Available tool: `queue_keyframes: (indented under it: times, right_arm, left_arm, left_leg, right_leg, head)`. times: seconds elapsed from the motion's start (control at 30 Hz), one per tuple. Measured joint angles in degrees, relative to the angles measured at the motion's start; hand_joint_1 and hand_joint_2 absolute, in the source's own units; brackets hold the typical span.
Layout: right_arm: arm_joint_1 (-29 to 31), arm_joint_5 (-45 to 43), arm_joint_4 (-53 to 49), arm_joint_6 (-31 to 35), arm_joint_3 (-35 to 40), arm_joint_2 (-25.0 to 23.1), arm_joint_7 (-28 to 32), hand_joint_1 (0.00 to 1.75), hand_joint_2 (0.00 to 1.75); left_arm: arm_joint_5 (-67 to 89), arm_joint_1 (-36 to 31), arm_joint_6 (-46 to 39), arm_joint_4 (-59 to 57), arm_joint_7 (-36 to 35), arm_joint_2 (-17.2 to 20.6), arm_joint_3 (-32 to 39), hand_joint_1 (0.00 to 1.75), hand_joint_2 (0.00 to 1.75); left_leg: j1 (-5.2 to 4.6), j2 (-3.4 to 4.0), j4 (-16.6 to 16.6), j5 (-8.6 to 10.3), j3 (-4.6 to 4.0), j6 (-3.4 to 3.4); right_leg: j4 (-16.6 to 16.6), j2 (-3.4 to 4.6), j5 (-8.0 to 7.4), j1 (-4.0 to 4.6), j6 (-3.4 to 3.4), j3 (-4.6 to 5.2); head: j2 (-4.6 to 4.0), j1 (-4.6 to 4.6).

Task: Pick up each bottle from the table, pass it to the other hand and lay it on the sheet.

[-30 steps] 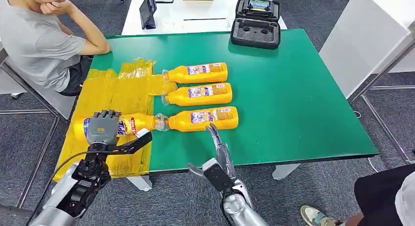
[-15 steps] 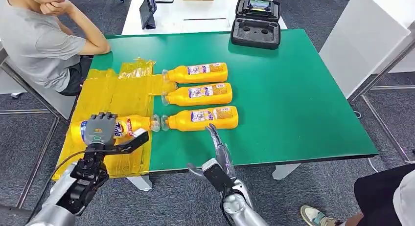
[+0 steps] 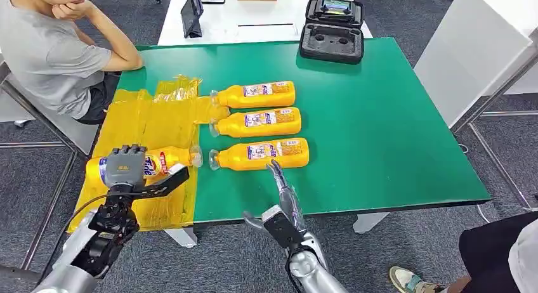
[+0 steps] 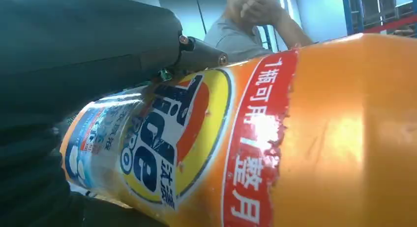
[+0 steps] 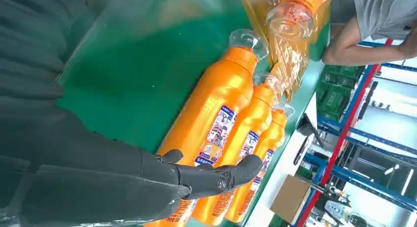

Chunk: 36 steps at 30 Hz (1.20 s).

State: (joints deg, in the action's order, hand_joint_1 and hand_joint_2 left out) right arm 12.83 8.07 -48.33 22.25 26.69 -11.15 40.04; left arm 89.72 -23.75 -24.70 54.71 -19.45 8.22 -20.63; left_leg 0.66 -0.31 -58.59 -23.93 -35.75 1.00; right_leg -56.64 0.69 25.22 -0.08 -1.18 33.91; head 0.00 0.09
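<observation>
Left hand [image 3: 126, 167] around bottle [image 3: 166, 160]

- The held bottle [image 4: 314, 138] is seen as glossy orange plastic, its printed label scuffed at one edge.
- The sheet [image 3: 149, 125] looks like thin, crinkled, shiny yellow film.
- The tabletop [image 3: 380, 122] is shown as smooth, matt green.
- The fingers [image 5: 216, 178] appear as dark matt plastic.
- The case [image 3: 331, 42] at the far edge is matt black.
</observation>
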Motion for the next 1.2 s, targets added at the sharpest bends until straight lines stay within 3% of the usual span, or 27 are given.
queue_keyframes:
  times: [0.63, 0.7, 0.77, 0.8, 0.87, 0.93, 0.97, 1.2]
  right_arm:
    - [0.2, -0.4, 0.2, -0.5, 0.0, -0.1, 0.0, 0.0, 1.75]
    - [0.2, -0.4, 0.2, -0.6, 0.0, -0.1, 0.0, 0.0, 1.75]
    - [0.2, -0.4, 0.2, -0.6, 0.0, -0.1, 0.0, 0.0, 1.75]
    - [0.2, -0.4, 0.2, -0.6, 0.0, -0.1, 0.0, 0.0, 1.75]
    - [0.2, -0.4, 0.2, -0.6, 0.0, -0.1, 0.0, 0.0, 1.75]
    - [0.2, -0.4, 0.2, -0.6, 0.0, -0.2, 0.0, 0.0, 1.75]
    - [0.2, -0.5, 0.2, -0.6, 0.0, -0.2, 0.0, 0.0, 1.75]
    - [0.3, -0.7, 0.2, -0.6, 0.0, -0.7, -0.1, 0.0, 1.75]
  left_arm:
    - [0.0, 0.3, 5.7, 1.6, -4.0, 1.0, -6.7, 1.29, 1.75]
    - [0.0, 0.3, 5.8, 1.5, -4.0, 1.1, -6.9, 1.1, 1.75]
    - [0.0, 0.2, 5.8, 1.5, -4.1, 1.2, -7.1, 0.73, 1.75]
    - [0.0, 0.2, 5.8, 1.4, -4.2, 1.2, -7.1, 0.45, 1.75]
    - [0.0, 0.1, 6.1, 1.3, -4.6, 1.2, -7.3, 0.35, 1.75]
    - [0.0, -0.3, 6.4, 1.0, -5.8, 1.2, -7.5, 0.07, 1.75]
    - [0.0, -0.5, 6.5, 0.8, -6.3, 1.2, -7.6, 0.0, 1.75]
    - [0.0, -2.8, 6.6, -1.7, -4.9, 1.1, -7.6, 0.0, 1.75]
  left_leg:
    - [0.0, 0.01, 0.0, 0.0, 0.0, 0.0]
    - [0.0, 0.0, 0.0, 0.0, 0.0, 0.0]
    - [0.0, 0.0, 0.0, 0.0, 0.0, 0.0]
    - [0.0, 0.0, 0.0, 0.0, 0.0, 0.0]
    - [0.0, 0.0, 0.0, 0.0, 0.0, 0.0]
    - [0.0, 0.0, 0.0, 0.0, 0.0, 0.0]
    - [0.0, 0.0, 0.0, 0.0, 0.0, 0.0]
    - [0.0, 0.01, 0.0, 0.0, 0.0, 0.0]
  right_leg:
    - [0.0, 0.0, 0.0, 0.0, 0.0, 0.0]
    - [0.0, 0.0, 0.0, 0.0, 0.0, 0.0]
    - [0.0, 0.0, 0.0, 0.0, 0.0, 0.0]
    - [0.0, 0.0, 0.0, 0.0, 0.0, 0.0]
    - [0.0, 0.0, 0.0, 0.0, 0.0, 0.0]
    - [0.0, 0.0, 0.0, 0.0, 0.0, 0.0]
    - [0.0, 0.0, 0.0, 0.0, 0.0, 0.0]
    - [0.0, 0.0, 0.0, 0.0, 0.0, -0.01]
  head:
    - [0.0, 0.0]
    - [0.0, 0.02]
    - [0.0, 0.0]
    - [0.0, 0.0]
    - [0.0, 0.0]
    - [0.0, 0.0]
    - [0.0, 0.0]
    - [0.0, 0.0]
